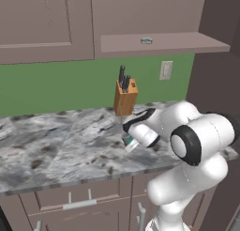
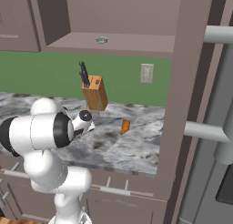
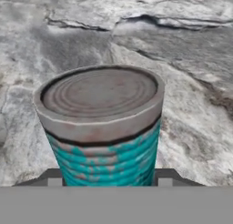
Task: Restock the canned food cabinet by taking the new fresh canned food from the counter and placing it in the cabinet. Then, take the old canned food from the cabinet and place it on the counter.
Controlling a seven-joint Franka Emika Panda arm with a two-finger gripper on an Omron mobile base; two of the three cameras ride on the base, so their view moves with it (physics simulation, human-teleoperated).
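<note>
The gripper (image 3: 109, 184) is closed on the teal can (image 3: 103, 127), which stands upright between its fingers just above the counter (image 1: 56, 141). The can is ribbed, rust-flecked, with a dull grey ringed lid. A flat silvery tin (image 1: 146, 40) sits on the cabinet (image 1: 187, 43) shelf. The counter is veined marble.

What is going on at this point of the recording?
The robot's end effector is low over the marbled counter with the teal can between its fingers, apparently holding it just above or on the stone; contact is hard to confirm. The flat silvery tin already sits on the open cabinet shelf. A knife block stands at the green wall.
</note>
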